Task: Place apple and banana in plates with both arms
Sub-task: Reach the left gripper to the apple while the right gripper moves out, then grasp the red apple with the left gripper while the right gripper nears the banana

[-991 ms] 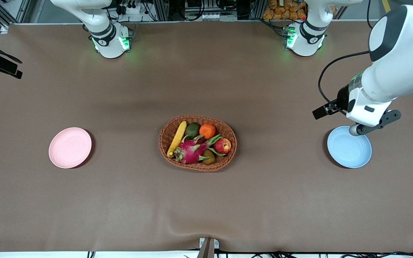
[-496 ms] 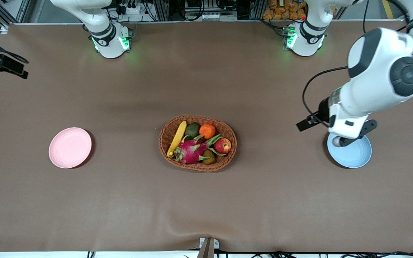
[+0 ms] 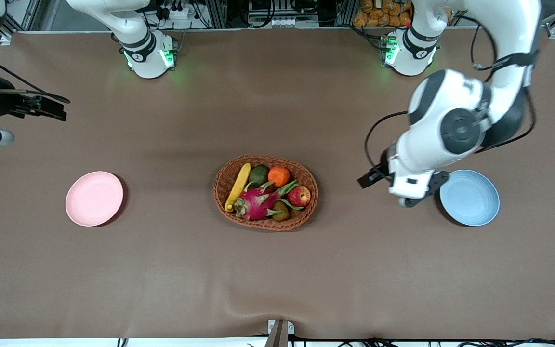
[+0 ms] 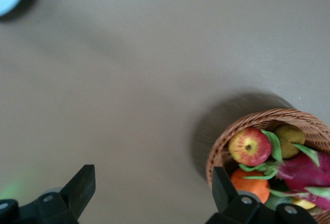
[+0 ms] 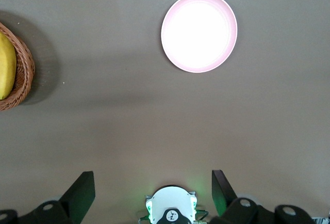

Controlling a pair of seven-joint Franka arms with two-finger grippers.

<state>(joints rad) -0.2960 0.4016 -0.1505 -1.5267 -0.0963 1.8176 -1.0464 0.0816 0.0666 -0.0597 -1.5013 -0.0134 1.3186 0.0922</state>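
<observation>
Our left gripper (image 4: 149,193) and right gripper (image 5: 152,193) both gape empty; apple (image 3: 299,196) and banana (image 3: 238,186) lie in the basket (image 3: 266,159); dragon fruit (image 3: 258,201) leaves crowd the apple, so we risk snagging them.

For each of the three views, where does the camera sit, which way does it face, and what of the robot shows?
Front: high across the table, facing both bases, over basket and plates.
Left wrist: on the left arm, looking down past the open left pincer at the apple.
Right wrist: on the right arm, looking down past the open right pincer at the pink plate.
Shared: both wrist views show the basket.
</observation>
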